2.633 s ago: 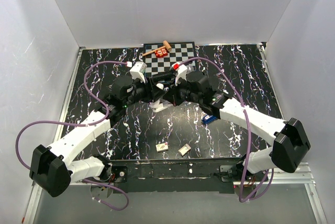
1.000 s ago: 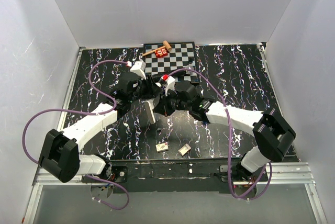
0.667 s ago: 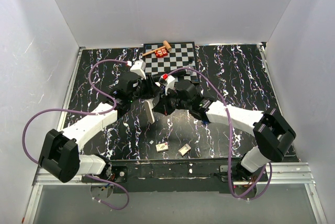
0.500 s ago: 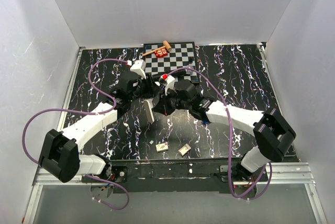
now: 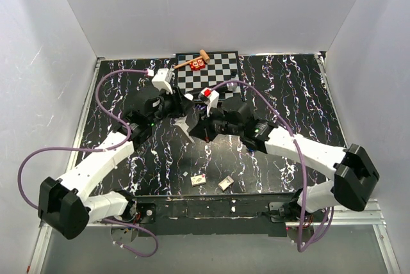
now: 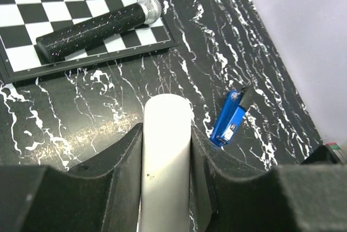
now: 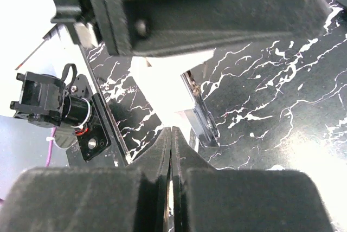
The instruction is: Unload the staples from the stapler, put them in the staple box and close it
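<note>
Black stone-look laminate veined with white covers the desk [image 5: 307,101], and a chequered mat [image 5: 221,66] lies at its far middle edge. Both arms reach in to meet just in front of that mat.

The overhead camera shows the two hands almost nose to nose. Only the wrist cameras show what they are doing. The left hand [image 6: 166,129] grips the white stapler [image 6: 166,107] snugly between its fingers. The right hand [image 7: 171,134] has its fingers pressed flat together with nothing between them.

The left wrist view also shows a black cylinder [image 6: 97,26] with a silver end lying on the mat, which the arms mask from above. Another object [image 6: 230,119] is plain in that view: bright blue, flat on the bare desk off the mat, to the right of the white stapler and touched by neither hand. From overhead the right arm hides nearly all of it.

The overhead camera alone catches a wooden mallet [image 5: 192,61] and a red block [image 5: 197,64] on the mat's far corner, and two small cards [image 5: 198,179] near the front edge.
</note>
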### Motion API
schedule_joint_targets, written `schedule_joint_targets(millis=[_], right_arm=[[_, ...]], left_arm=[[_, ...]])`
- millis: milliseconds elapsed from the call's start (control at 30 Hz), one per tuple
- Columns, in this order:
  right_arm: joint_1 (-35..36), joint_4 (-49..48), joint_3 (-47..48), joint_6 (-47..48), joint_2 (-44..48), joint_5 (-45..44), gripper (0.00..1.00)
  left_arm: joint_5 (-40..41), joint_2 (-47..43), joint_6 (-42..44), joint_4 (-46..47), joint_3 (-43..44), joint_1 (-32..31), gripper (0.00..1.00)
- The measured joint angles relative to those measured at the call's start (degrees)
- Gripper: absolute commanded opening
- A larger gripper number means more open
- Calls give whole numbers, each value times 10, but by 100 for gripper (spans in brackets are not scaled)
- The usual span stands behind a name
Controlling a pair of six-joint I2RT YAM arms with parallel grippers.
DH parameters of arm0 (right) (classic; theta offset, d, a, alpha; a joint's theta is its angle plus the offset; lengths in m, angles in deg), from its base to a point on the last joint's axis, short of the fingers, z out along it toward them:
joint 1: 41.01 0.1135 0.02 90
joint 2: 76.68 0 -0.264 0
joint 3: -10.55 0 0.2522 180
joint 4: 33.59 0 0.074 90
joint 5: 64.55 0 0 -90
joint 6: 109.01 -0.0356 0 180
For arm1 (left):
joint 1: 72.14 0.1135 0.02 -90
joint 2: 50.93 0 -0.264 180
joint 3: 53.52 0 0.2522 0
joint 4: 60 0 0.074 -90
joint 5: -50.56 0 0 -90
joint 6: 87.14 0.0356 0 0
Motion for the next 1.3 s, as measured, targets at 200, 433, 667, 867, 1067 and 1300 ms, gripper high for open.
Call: schedule_joint_targets(millis=[200,433,667,867,1067,1300], right_arm=[[1,42,0,16,49,-23,1],[2,92,-2,18,107,-29,1],[39,120,-9,12,135,-23,1],[94,120,-19,-2,132,-21,1],[126,118,-16,-5,107,-25,1],[134,120,10,-4,79,-44,1]], left_arm=[[-7,-47,5,-19,13,0,0],[-6,-108,7,-41,15,0,0],[-6,-143,1,-45,19,0,0],[-9,-163,-11,-45,19,0,0],[-14,-175,-28,-47,19,0,0],[-29,-189,-44,-57,19,0,0]])
